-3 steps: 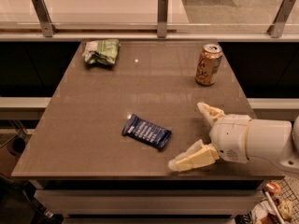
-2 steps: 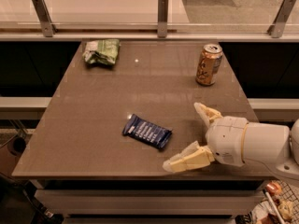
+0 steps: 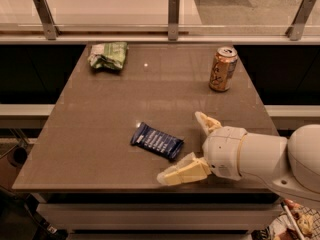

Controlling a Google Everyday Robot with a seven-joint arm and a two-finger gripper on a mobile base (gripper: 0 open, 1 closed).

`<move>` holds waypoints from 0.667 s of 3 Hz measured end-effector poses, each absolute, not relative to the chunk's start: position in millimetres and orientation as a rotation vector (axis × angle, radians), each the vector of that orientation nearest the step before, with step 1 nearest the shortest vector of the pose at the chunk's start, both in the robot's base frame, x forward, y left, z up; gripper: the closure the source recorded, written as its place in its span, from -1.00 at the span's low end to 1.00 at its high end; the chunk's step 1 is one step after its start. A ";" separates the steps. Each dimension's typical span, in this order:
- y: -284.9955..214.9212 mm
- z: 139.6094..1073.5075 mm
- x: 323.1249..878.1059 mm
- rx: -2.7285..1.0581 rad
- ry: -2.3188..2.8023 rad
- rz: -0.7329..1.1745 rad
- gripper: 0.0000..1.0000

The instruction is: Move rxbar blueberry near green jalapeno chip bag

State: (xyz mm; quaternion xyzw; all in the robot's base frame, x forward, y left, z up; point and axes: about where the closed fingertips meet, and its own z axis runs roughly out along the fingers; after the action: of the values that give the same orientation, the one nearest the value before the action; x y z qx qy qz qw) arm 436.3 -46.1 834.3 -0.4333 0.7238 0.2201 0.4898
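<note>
The rxbar blueberry (image 3: 157,140), a flat dark blue wrapper with white lettering, lies on the brown table (image 3: 100,119) near its front middle. The green jalapeno chip bag (image 3: 108,55), light green and white and wrinkly, lies at the table's far left corner. My gripper (image 3: 184,145) is open and empty, just right of the bar. One cream finger (image 3: 183,171) reaches toward the bar's near right corner and the other (image 3: 207,122) points up behind it. The white arm comes in from the lower right.
An orange drink can (image 3: 222,69) stands upright at the far right of the table. A glass rail with metal posts (image 3: 173,10) runs behind the table. The table's front edge is right under my gripper.
My gripper has moved left, closer to the blue bar, with its fingers still spread. The bar, bag and can have not moved.
</note>
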 end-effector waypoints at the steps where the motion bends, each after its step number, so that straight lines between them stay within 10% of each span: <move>1: -36.0 827.9 444.9 -1.038 1.786 0.501 -1.00; 2: -27.3 825.8 451.3 -1.029 1.805 0.477 -1.00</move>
State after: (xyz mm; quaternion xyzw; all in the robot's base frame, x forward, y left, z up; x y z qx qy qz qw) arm 451.3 -27.3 825.8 -0.4225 0.7410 0.1957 0.4838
